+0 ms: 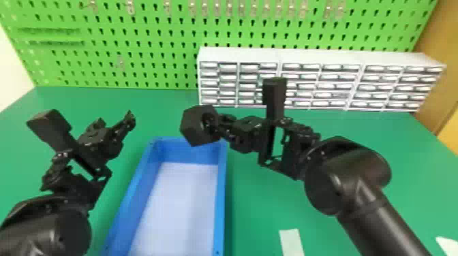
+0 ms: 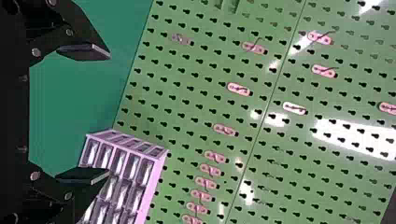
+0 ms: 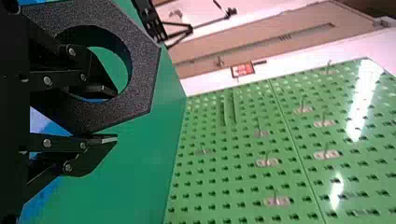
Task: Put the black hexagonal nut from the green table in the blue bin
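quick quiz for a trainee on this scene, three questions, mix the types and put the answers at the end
1. Multiple choice: how does the right gripper hold the black hexagonal nut?
a) both fingers inside its hole
b) one finger through its hole, the other on its outer side
c) both fingers on its outer sides

2. True or false: the left gripper is open, with nothing between its fingers.

3. Fill in "near" or "far": in the head view, the nut shows by the ___ end of the blue bin.

Key: 1. b; 2. true; 3. far
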Motion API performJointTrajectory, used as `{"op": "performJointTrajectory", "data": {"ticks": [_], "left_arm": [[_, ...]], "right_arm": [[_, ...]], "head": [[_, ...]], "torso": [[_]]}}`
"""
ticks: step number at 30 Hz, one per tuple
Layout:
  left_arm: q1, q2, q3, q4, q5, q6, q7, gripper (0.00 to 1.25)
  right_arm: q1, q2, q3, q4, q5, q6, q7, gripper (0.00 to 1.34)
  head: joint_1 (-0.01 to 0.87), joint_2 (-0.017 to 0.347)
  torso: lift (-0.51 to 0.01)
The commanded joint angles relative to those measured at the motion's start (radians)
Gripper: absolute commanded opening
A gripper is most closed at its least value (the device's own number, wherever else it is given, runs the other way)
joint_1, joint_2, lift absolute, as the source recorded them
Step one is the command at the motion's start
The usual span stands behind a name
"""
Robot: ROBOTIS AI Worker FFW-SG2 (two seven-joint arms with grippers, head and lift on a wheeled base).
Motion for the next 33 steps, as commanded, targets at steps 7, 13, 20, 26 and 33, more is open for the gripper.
{"op": "performJointTrajectory", "data": {"ticks": [7,13,20,26,33], "left_arm": [[0.001,0.000,0.002,0.000,0.000,0.000,0.000,0.88],[0.002,0.000,0.002,0.000,0.000,0.000,0.000,0.88],[0.002,0.000,0.002,0.000,0.000,0.000,0.000,0.88],[0.002,0.001,0.000,0.000,0.000,0.000,0.000,0.87],[0.002,0.000,0.002,0.000,0.000,0.000,0.000,0.88]], "right_arm": [[-0.013,-0.012,0.102,0.002,-0.039,-0.001,0.000,0.31],[-0.011,-0.014,0.114,0.002,-0.047,-0.001,-0.002,0.31],[-0.010,-0.015,0.116,0.002,-0.049,-0.003,-0.002,0.31],[-0.008,-0.015,0.119,0.002,-0.044,-0.003,-0.003,0.38],[-0.008,-0.014,0.125,0.002,-0.015,-0.003,-0.005,0.72]], "head": [[0.666,0.032],[0.666,0.032],[0.666,0.032],[0.666,0.032],[0.666,0.032]], "torso": [[-0.100],[-0.100],[-0.100],[-0.100],[-0.100]]}}
